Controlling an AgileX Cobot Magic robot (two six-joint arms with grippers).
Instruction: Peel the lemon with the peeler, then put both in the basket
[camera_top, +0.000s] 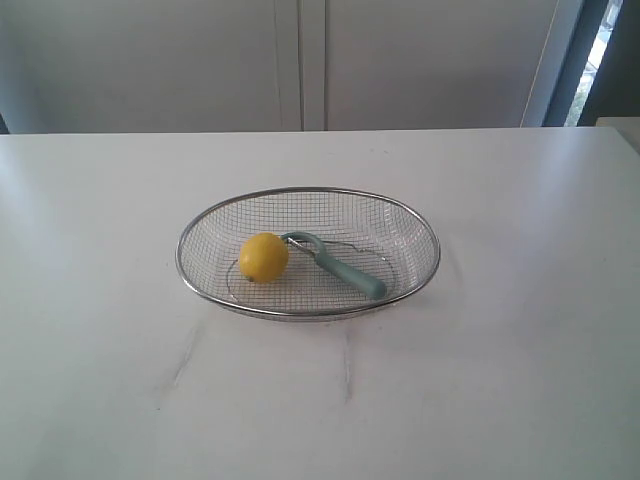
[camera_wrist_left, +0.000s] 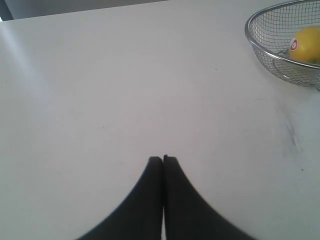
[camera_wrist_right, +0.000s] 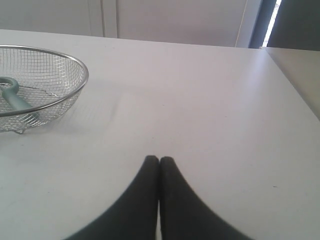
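The silver wire-mesh basket sits in the middle of the white table. Inside it the yellow lemon lies on the left, touching the head of the teal peeler, whose handle points toward the basket's front right. In the left wrist view the basket and the lemon with a small sticker show at the frame's edge, far from my left gripper, which is shut and empty. My right gripper is also shut and empty, well away from the basket and the peeler. Neither arm appears in the exterior view.
The white table has faint scuff marks in front of the basket. Pale cabinet panels stand behind the table's far edge. A second surface adjoins the table on the right.
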